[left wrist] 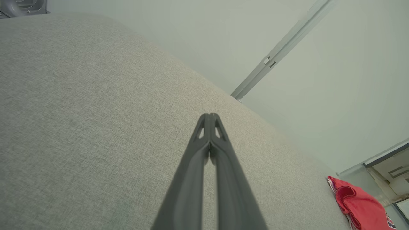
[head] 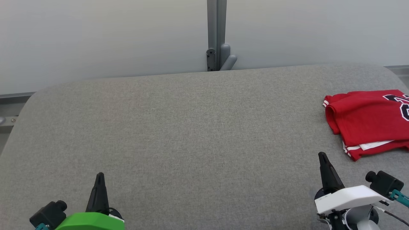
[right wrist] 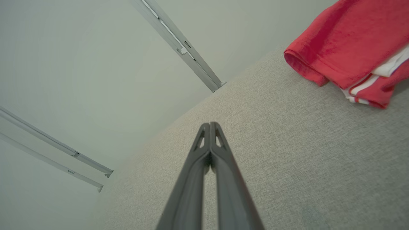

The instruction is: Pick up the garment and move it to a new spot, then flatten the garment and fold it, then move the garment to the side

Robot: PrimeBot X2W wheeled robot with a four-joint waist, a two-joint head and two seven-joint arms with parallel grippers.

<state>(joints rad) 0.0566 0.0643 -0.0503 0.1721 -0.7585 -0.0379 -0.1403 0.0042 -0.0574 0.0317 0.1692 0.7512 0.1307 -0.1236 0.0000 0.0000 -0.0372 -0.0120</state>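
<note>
The grey woven surface (head: 191, 127) carries a folded red, white-trimmed garment (head: 367, 121); I see left end effector (head: 100, 176) and right end effector (head: 322, 157) closed.

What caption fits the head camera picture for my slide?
Folded red jersey at the right of the grey table; left claw and right claw shut, empty.
</note>
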